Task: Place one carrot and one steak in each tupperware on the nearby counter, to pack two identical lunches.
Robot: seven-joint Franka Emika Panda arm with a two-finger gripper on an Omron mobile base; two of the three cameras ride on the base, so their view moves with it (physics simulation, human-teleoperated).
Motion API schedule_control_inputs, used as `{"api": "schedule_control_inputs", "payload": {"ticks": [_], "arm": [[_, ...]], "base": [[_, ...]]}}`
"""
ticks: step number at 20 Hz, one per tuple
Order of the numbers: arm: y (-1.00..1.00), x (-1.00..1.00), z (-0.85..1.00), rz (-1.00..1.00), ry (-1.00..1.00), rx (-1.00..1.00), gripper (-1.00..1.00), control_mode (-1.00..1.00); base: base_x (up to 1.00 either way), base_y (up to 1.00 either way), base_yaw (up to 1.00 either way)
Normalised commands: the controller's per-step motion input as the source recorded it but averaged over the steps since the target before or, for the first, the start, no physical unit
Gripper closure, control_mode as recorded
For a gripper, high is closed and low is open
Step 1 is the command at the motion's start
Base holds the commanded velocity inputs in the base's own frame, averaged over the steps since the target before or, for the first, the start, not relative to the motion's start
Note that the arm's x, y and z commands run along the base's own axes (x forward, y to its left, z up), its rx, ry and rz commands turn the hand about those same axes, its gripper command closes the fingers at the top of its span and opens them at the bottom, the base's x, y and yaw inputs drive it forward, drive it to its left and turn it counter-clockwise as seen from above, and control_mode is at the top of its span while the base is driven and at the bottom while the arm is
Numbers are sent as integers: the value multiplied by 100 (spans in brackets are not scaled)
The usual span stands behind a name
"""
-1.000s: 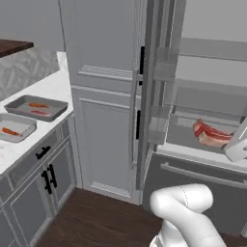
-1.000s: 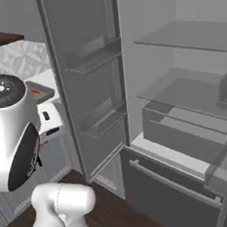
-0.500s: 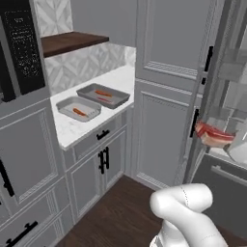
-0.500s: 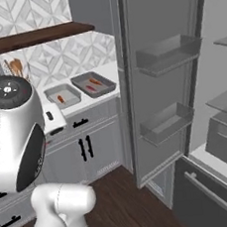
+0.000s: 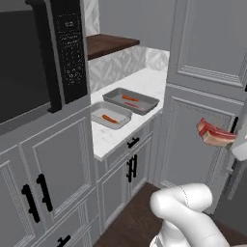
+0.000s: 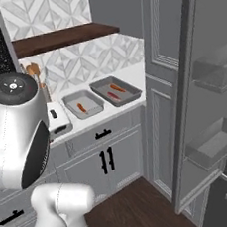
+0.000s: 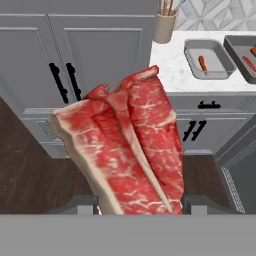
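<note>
Up at the right edge of the left base view, the steak (image 5: 214, 133) hangs in the air in front of the tall grey cabinet door (image 5: 202, 120), well away from the worktop (image 5: 144, 84). From the hand view that same steak (image 7: 125, 155) stands big and red with pale streaks of fat, and the pincer (image 7: 139, 205) has it clamped between its two dark fingertips (image 7: 80, 204) at the bottom, jaws partway closed on the meat. Over on the white marbled worktop sit two grey tupperware side by side, touching or nearly so: the nearer tupperware (image 5: 99, 108) has a single carrot (image 5: 110, 119) lying in it, and the farther tupperware (image 5: 144, 98) holds another carrot (image 5: 130, 98) with a reddish strip, the second steak (image 5: 131, 104), just beside it. The right base view shows the same pair from the other side, the left tupperware (image 6: 70, 98) with its carrot (image 6: 81, 108), the right tupperware (image 6: 130, 86) with an orange stick and a red piece together. Above the worktop runs a dark wooden shelf (image 6: 59, 39) against the patterned tile wall (image 6: 89, 58), and a black microwave (image 5: 34, 58) stands to the left. A beige utensil pot (image 7: 165, 26) stands on the worktop's end in the hand view. Below are grey panelled cabinets (image 5: 125, 164) with black handles over a dark wood floor (image 6: 139, 212), and an open door (image 6: 204, 100) with shelf bins stands at right.
</note>
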Motion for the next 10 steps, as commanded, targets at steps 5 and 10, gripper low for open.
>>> {"api": "schedule_control_inputs", "payload": {"ticks": [5,10], "arm": [[0,0,0,0,0,0,100,100],[0,0,0,0,0,0,100,100]], "base": [[52,45,0],[66,2,0]]}}
